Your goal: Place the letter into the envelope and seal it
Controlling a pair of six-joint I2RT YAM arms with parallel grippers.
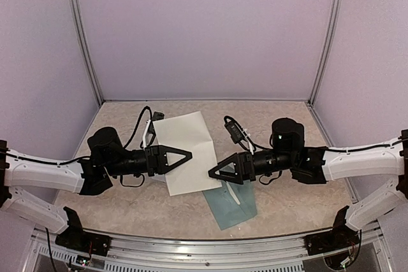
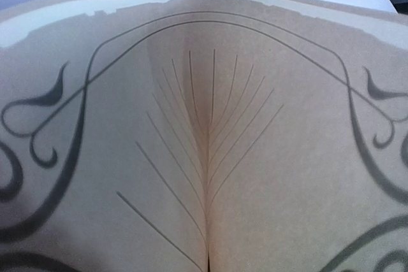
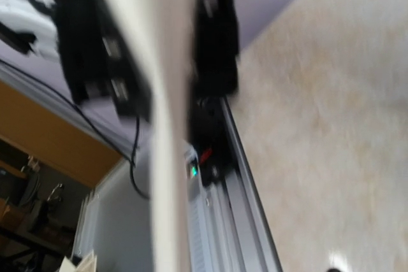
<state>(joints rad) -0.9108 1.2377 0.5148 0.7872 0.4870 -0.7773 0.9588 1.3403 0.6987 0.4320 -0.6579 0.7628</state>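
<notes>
The left gripper (image 1: 189,155) is over the left half of the letter (image 1: 191,130), with its tips close to the middle of the sheet. Its jaws are pressed together on the paper. In the left wrist view the letter fills almost the whole picture. It is printed with dark curls and thin lines, and it is gathered into one sharp crease that runs down to the bottom middle.

The envelope (image 1: 233,211) lies flat on the table (image 1: 280,119), at the near right corner of the letter. Its far part is hidden under the sheet. A thin white stripe (image 1: 233,197) crosses the envelope just beside the letter's edge; what it is, I cannot tell.

The right gripper (image 1: 211,172) is at the right edge of the letter, close to that same corner, and its tips point toward the sheet. Whether its jaws are spread or closed I cannot tell. The top view shows only a dark triangle, and the right wrist view is blurred. In that view a pale band (image 3: 169,125) runs from top to bottom, but I cannot say if it is the letter. Behind it are the table and a metal rail (image 3: 239,221).
</notes>
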